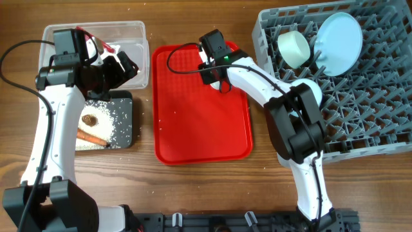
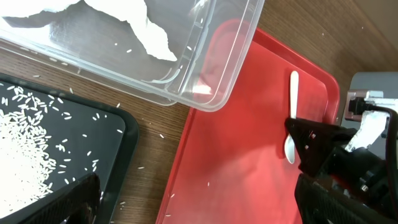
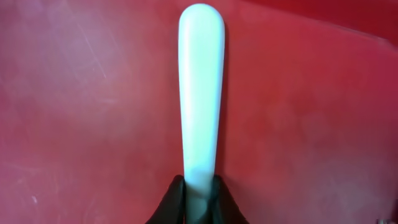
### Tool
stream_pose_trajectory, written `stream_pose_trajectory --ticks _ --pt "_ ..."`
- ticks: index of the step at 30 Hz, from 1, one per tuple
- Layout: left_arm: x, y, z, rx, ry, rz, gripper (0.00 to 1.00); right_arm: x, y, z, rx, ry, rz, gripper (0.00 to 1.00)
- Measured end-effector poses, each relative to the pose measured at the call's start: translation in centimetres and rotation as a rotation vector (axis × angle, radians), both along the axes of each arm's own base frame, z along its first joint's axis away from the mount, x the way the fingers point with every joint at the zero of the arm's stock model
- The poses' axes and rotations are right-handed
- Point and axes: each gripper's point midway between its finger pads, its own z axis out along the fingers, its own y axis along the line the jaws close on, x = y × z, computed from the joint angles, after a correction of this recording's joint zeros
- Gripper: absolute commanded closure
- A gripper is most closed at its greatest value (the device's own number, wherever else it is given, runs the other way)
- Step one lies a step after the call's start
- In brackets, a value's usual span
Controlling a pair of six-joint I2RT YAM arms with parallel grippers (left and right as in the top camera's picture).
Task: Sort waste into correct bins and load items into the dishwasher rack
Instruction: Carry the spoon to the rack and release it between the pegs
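— Overhead view first: where is the right claw (image 3: 196,199) sitting?
— It is sitting low over the red tray's (image 1: 199,122) top end, clamping shut on the white spoon (image 3: 200,93). That spoon is lying on the tray.
— And the left claw (image 1: 131,64)?
— It is hanging wide open, holding nothing, over the clear tub's (image 1: 96,27) right end. 1 pale bowl (image 1: 294,48) and 2 blue dishes (image 1: 339,42) are standing in the rack (image 1: 367,122).

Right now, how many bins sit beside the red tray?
2: the clear tub at the back left, the black tray in front of it. The left arm partly covers both.
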Motion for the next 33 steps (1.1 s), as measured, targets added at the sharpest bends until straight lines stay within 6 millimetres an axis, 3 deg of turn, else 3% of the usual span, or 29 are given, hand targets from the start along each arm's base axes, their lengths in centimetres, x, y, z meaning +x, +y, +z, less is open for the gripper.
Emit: stream_pose_trajectory --ticks 5,11,14,17,19,22,23,28,33 --pt "0.0 0.0 0.0 0.0 0.0 0.0 0.0 -1.4 -1.0 0.2 -0.04 0.053 -0.004 0.96" --pt "0.0 0.0 0.0 0.0 0.0 0.0 0.0 -5.1 -2.8 2.0 -0.08 0.148 0.001 0.96" --pt "0.0 0.0 0.0 0.0 0.0 0.0 0.0 -5.8 -3.1 7.8 -0.042 0.091 0.006 0.96" --pt "0.0 0.0 0.0 0.0 0.0 0.0 0.0 -7.4 -4.7 13.8 -0.013 0.04 -0.002 0.96" --pt "0.0 0.0 0.0 0.0 0.001 0.0 0.0 -8.9 -7.6 16.8 -0.018 0.042 -0.038 0.96" --pt "0.0 0.0 0.0 0.0 0.0 0.0 0.0 -10.4 -11.7 18.4 -0.053 0.075 -0.112 0.96" --pt "0.0 0.0 0.0 0.0 0.0 0.0 0.0 -11.3 -15.3 19.2 -0.097 0.099 -0.189 0.96" --pt "0.0 0.0 0.0 0.0 0.0 0.0 0.0 -14.5 -25.6 19.7 -0.228 0.222 -0.423 0.96" --pt "0.0 0.0 0.0 0.0 0.0 0.0 0.0 -16.1 -30.2 18.6 -0.247 0.296 -0.554 0.96"
